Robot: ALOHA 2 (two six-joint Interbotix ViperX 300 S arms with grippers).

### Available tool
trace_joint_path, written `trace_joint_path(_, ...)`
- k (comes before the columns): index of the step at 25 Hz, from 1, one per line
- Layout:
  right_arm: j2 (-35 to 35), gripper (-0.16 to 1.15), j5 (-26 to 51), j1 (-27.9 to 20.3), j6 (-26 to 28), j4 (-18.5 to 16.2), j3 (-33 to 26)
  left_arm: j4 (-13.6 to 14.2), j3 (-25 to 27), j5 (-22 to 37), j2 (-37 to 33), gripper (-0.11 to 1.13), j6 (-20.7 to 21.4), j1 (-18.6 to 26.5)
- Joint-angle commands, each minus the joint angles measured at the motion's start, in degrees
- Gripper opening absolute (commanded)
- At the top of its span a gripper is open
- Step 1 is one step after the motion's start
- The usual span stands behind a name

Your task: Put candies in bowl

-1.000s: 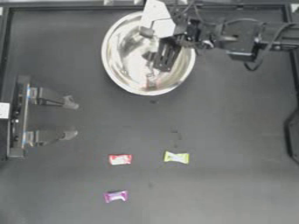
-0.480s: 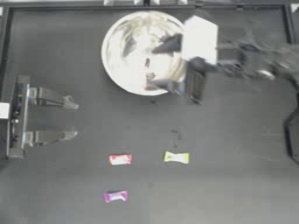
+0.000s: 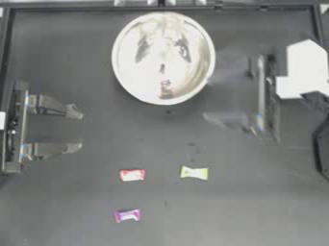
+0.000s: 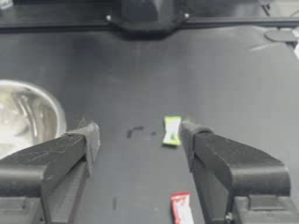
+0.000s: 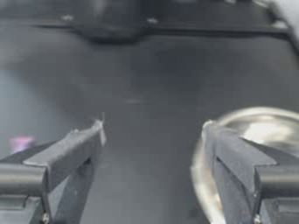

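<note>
right gripper (image 5: 153,131): hanging empty, jaws apart, beside bowl (image 3: 163,57)
left gripper (image 4: 139,131): sitting parked, jaws apart
candies: red (image 3: 132,175), green (image 3: 194,172), purple (image 3: 127,215) are lying loose; light, crinkly, likely slippery; pinching mid-body looks best

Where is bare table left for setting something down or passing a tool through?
Free: the strip between the bowl and the red candy and yellow-green candy, and the near corners beside the purple candy. Crowded: the left edge, where the left tool sits parked, open; the right side, where the blurred right tool is, jaws open.
</note>
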Motion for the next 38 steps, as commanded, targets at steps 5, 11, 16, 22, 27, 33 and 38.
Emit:
trace_joint_path(5,-11.5,0.97,-9.1,3.6,1.0,2.2,11.3,-0.1,-2.5,2.6,0.1,0.91,-0.1,0.5)
trace_joint_path(11,-12.5,0.97,-9.1,3.8,1.1,2.3,12.7,-1.9,-8.7,11.8,4.7,0.94,-0.2,2.8)
trace_joint_path(16,-12.6,0.97,-9.0,3.8,1.1,3.2,13.1,-1.9,-17.3,21.9,14.4,0.94,-0.3,3.3)
trace_joint_path(22,-12.7,0.97,-8.9,3.8,1.1,4.4,13.5,-0.5,-24.7,31.3,26.7,0.94,-3.5,3.1)
trace_joint_path(27,-12.7,0.97,-9.0,3.8,1.1,4.7,13.7,5.1,-28.1,33.9,34.1,0.94,-9.1,0.3)
trace_joint_path(33,-12.7,0.97,-8.9,3.8,1.1,4.9,13.7,11.9,-30.5,34.8,40.3,0.94,-15.9,-2.4)
trace_joint_path(38,-12.7,0.97,-9.0,3.8,1.1,4.9,13.8,14.8,-31.9,34.9,44.7,0.94,-19.0,-4.0)
